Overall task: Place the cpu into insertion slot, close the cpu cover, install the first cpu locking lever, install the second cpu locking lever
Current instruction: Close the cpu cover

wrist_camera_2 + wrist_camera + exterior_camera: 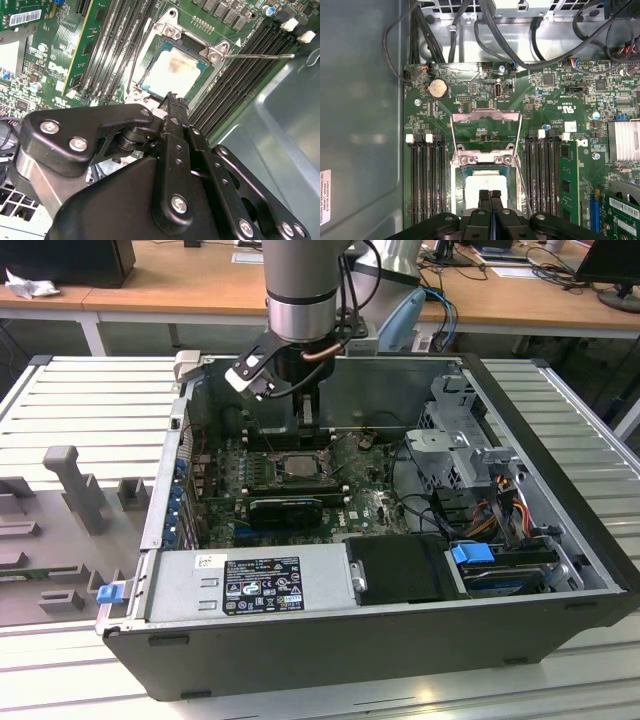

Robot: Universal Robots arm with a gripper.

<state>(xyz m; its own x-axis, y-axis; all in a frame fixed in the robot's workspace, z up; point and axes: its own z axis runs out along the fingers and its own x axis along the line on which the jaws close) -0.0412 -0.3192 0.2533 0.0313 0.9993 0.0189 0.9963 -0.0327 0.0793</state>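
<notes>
The cpu (485, 186) lies flat in the socket on the green motherboard, its pale metal top facing up; it is also seen in the second wrist view (172, 75) and the exterior view (298, 466). The cpu cover (486, 120), a thin metal frame with an open centre, stands swung open from its hinge beyond the chip. My gripper (490, 196) hangs just above the near edge of the cpu, black fingertips pressed together with nothing between them (172, 97) (308, 423). One thin locking lever (257, 56) sticks out unlatched over the memory slots; another (136, 55) runs along the opposite side of the socket.
Black memory slots (427, 175) flank the socket on both sides. Cables (485, 35) crowd the board's far end. In the exterior view a power supply (250, 585) and a drive cage (455, 440) fill the case, whose grey wall (360, 100) is close by.
</notes>
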